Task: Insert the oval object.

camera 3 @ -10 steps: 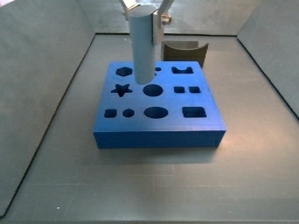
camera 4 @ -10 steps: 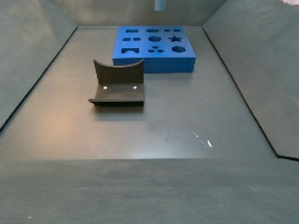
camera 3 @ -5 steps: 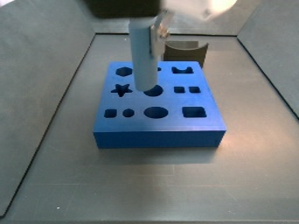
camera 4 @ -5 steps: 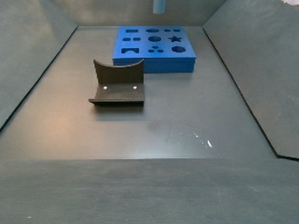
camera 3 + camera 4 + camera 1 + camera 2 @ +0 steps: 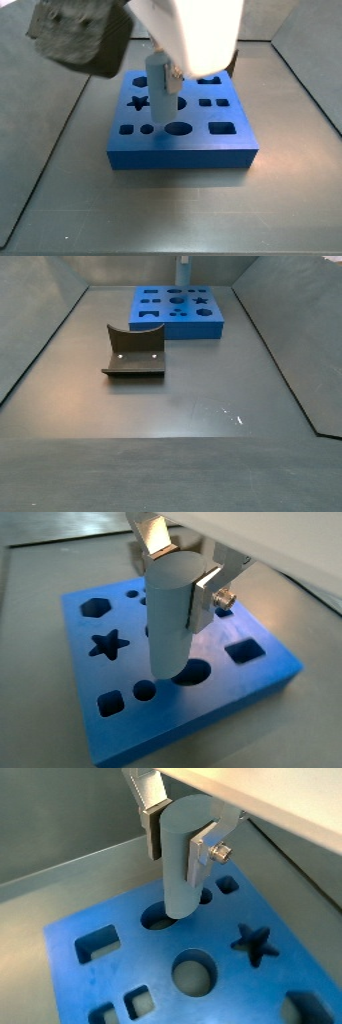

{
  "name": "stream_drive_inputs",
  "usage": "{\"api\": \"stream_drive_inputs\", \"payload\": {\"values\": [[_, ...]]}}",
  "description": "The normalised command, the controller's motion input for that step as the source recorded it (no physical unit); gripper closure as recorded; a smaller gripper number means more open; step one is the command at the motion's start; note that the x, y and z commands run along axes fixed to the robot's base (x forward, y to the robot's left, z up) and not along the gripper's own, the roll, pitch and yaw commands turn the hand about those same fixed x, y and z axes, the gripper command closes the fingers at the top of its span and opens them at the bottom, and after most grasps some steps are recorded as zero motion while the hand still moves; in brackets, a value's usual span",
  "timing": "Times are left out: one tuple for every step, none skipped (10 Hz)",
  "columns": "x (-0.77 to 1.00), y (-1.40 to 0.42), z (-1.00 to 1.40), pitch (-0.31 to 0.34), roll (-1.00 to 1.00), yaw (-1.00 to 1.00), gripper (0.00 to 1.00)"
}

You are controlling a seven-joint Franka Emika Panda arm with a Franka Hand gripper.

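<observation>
Grey floor [image 5: 201,446], walled bay. Blue block [image 5: 178,311] toward the far wall; the fixture [image 5: 134,352] stands apart from it, wide bare floor in front. Gripper [image 5: 183,572] above the block, clamped on the oval object [image 5: 171,617], upright, its lower end above and beside a hole [image 5: 163,919].

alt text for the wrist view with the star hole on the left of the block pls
The gripper holds the pale oval object upright between its silver fingers, its lower end above and beside an oval hole in the blue block. Around it the block shows a hexagon, a star and several squarish holes, all open.
</observation>
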Motion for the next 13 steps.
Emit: {"api": "stream_drive_inputs", "payload": {"values": [[0.00,-0.03,-0.33,0.000,-0.01,-1.00,1.00],[0.00,-0.03,-0.33,0.000,-0.01,-1.00,1.00],[0.13,-0.05,-0.29,0.000,-0.04,-0.92,1.00],[0.39,-0.07,-0.26,0.000,-0.06,-0.70,1.00],[0.52,-0.09,-0.26,0.000,-0.07,-0.58,1.00],[0.56,-0.09,-0.27,0.000,-0.06,-0.54,1.00],[0.61,-0.07,-0.33,0.000,-0.05,-0.49,1.00],[0.47,0.00,-0.46,0.051,0.00,-0.37,1.00],[0.21,0.09,-0.53,0.101,0.10,-0.20,1.00],[0.00,0.09,-0.61,0.056,0.07,-0.11,1.00],[-0.26,0.02,-0.53,0.000,-0.03,-0.25,1.00],[-0.25,0.00,-0.39,-0.026,-0.12,-0.14,1.00],[-0.14,-0.08,-0.25,-0.056,-0.16,0.00,1.00]]}}
